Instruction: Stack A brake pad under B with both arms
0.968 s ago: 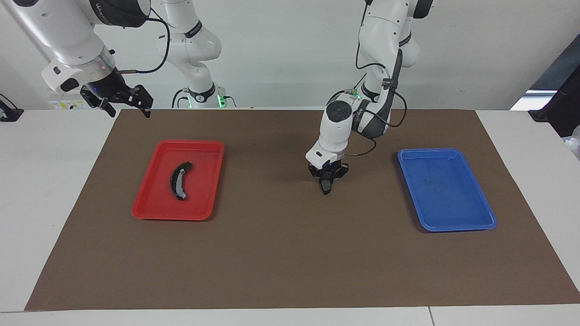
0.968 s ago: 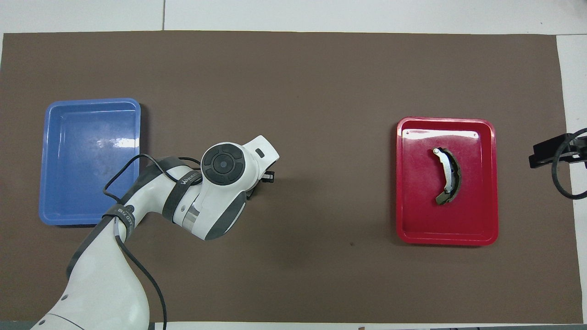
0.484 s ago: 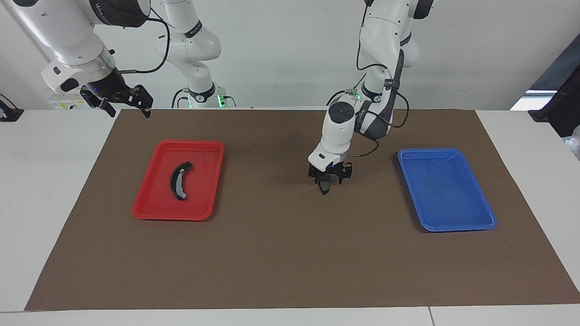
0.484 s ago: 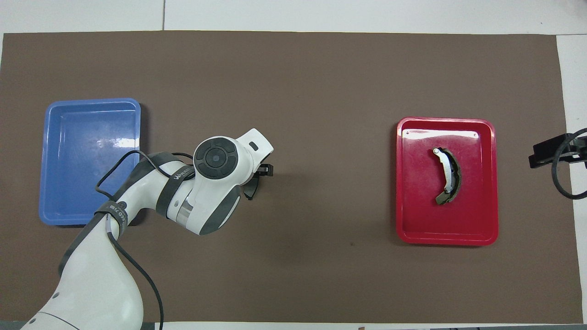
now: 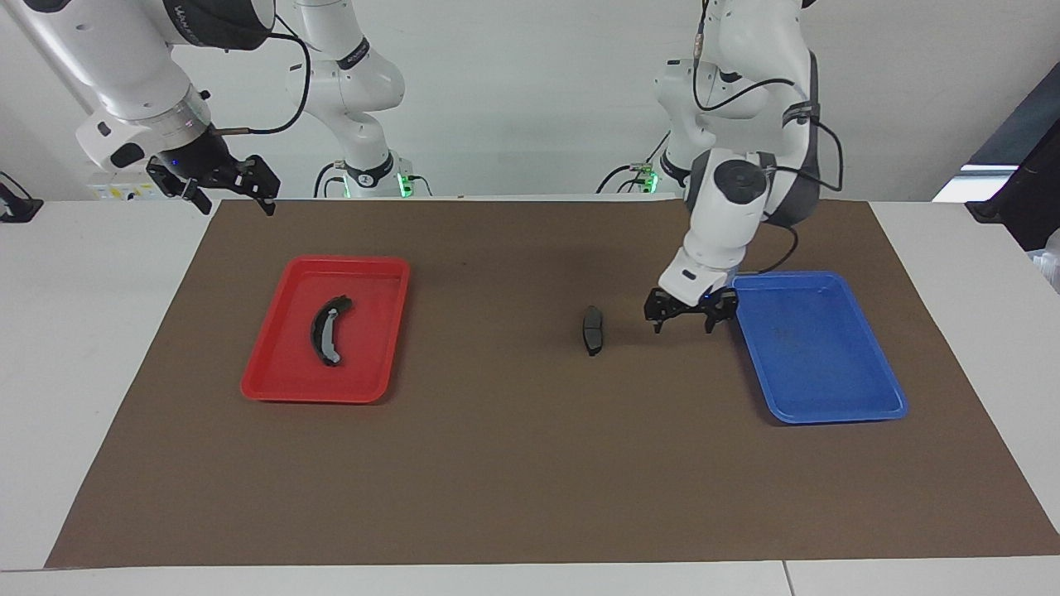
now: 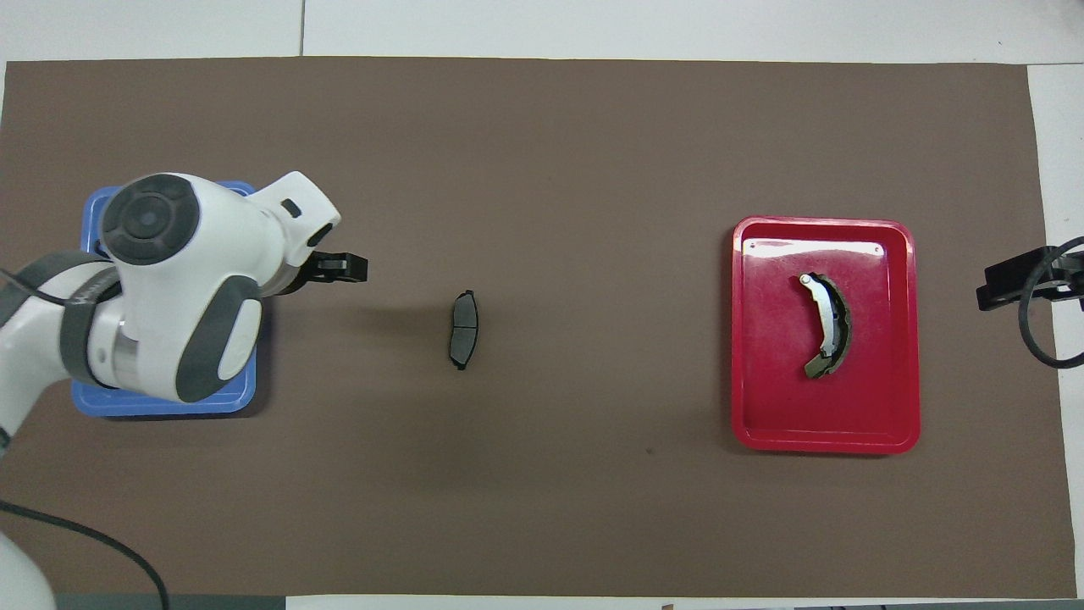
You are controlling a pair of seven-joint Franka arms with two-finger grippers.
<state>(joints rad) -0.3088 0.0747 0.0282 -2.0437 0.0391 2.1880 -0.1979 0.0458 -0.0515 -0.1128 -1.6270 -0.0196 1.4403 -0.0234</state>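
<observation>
The short, nearly straight dark grey brake pad (image 5: 592, 329) is lying flat on the brown mat (image 5: 530, 463) mid-table, while the curved black brake piece with a light grey strip (image 5: 328, 329) is resting in the red tray (image 5: 273, 381). The left gripper (image 5: 691, 319) is hanging spread and empty over the mat between the pad and the blue tray (image 5: 869, 410). The right gripper (image 5: 225, 192) is waiting, likewise spread and empty, over the mat's edge at the right arm's end.

Bright even light, soft shadows

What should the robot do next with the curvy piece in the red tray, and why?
Probably the right pincer, open and waiting above the table's edge near the red tray, should come down over the curvy piece B. The small pad lies bare mid-mat, and the open left pincer is clear of it by the blue tray.
</observation>
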